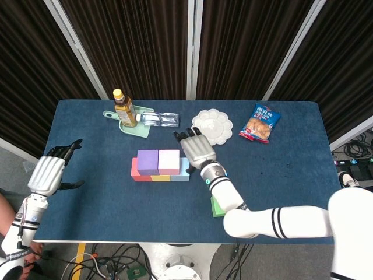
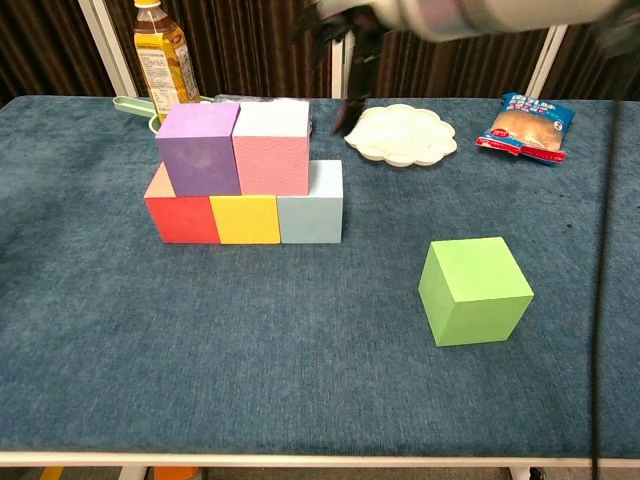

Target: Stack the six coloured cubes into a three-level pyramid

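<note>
On the blue felt-covered table (image 2: pixel 120 380), a red, yellow and pale blue cube base row (image 2: pixel 245 218) carries the purple cube (image 2: pixel 198 150) and pink cube (image 2: pixel 271 150), leaving a seam for the top. The loose green foam cube (image 2: pixel 474 290) lies apart, near the front. The right robot hand (image 1: pixel 198 149) hovers spread wide, holding nothing; the left robot hand (image 1: pixel 49 173) idles above the table's left edge, fingers apart.

green cube (image 1: pixel 216 206) — half behind right forearm
</note>
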### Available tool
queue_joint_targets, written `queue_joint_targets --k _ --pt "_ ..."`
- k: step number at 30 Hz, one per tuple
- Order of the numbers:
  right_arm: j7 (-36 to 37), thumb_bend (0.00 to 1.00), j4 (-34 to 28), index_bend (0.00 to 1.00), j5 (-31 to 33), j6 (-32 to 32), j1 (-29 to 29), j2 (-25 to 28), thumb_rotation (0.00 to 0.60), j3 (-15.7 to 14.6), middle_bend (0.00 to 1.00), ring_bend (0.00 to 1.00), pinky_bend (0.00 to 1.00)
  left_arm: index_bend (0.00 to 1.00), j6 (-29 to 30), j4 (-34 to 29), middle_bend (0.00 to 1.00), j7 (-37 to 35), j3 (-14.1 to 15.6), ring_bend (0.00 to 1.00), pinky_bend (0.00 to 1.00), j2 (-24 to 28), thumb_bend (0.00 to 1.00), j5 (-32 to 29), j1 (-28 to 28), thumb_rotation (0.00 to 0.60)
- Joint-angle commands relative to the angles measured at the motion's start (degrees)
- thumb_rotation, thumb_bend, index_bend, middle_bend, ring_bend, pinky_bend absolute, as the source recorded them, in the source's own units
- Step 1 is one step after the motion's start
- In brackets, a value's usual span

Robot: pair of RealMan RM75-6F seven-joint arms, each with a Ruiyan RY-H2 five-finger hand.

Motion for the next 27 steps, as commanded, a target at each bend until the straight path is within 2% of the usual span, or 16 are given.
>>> queue_joint_targets --k 1,8,14,22,27 --pt "8.09 0.04 -6.23 0.0 -10.94 -0.7 -8.31 7.03 0.6 -2.4 0.14 0.0 0.0 0.08 0.75 0.49 0.19 -0.31 -0.25 0.22 0.21 -0.04 0.04 -0.11 0.37 0.6" --pt "24.56 0.05 -10.68 0.02 -37.48 -4.32 -23.54 16.73 0.6 -8.29 0.19 0.0 0.0 0.09 1.36 -0.15 0.19 1.55 -0.99 0.22 0.21 0.18 0.04 -1.94 0.88 0.6" --pt "38.28 0.05 -10.28 0.02 -54.97 -3.29 -33.46 20.49 0.6 -13.2 0.21 0.0 0.0 0.1 1.8 -2.64 0.19 3.92 -1.26 0.22 0.21 0.53 0.04 -3.52 1.47 0.6" --pt "50.36 0.05 -3.61 0.04 -70.34 -1.32 -40.39 17.57 0.6 -19.13 0.21 0.0 0.0 0.1 1.48 -4.88 0.19 5.97 -1.19 0.22 0.21 0.71 0.04 -4.63 1.74 0.6" --pt "51.11 0.01 2.0 0.08 -77.02 -0.89 -41.94 13.32 0.6 -21.98 0.21 0.0 0.0 0.09 1.54 -5.53 0.19 6.38 -1.17 0.22 0.21 0.78 0.04 -4.83 1.93 0.6"
